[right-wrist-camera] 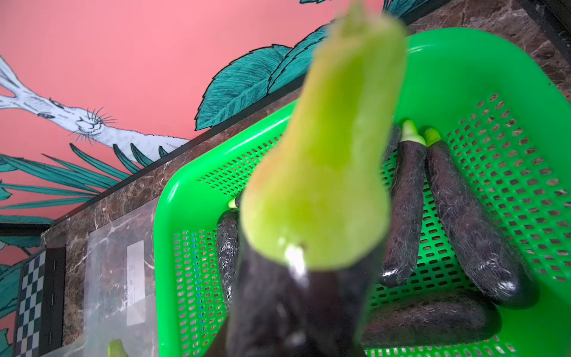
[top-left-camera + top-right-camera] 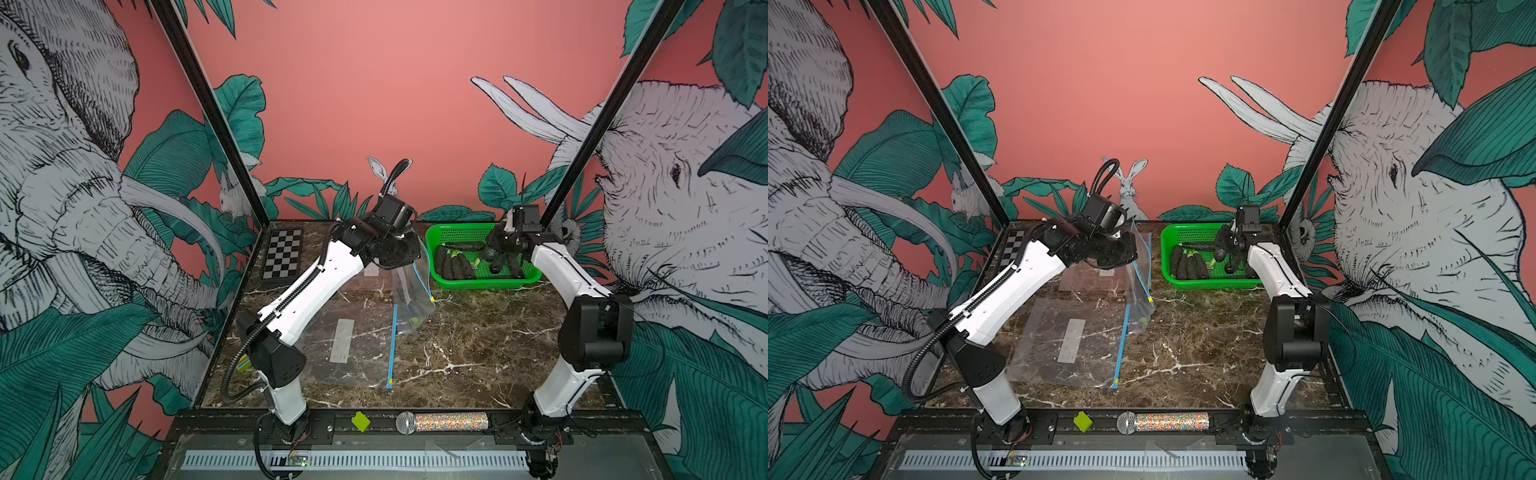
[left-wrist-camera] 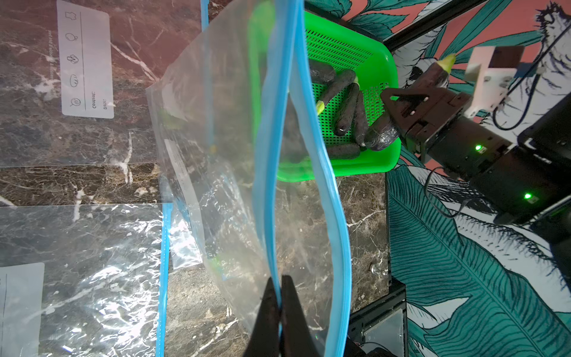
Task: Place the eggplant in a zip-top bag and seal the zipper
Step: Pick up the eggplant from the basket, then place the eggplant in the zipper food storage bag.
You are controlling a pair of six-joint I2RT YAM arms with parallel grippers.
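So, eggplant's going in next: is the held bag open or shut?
Open: on the bag, the blue zipper strips bow apart.

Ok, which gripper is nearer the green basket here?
Right. The right gripper is over the green basket, gripping an eggplant; the left gripper is off to its side, pinching the zip-top bag.

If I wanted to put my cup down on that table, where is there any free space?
The biggest bare marble lies between the flat bag's blue zipper, the green basket and the right arm's base. Crowded: the left half under flat bags, and the middle back, where the held-up bag hangs.
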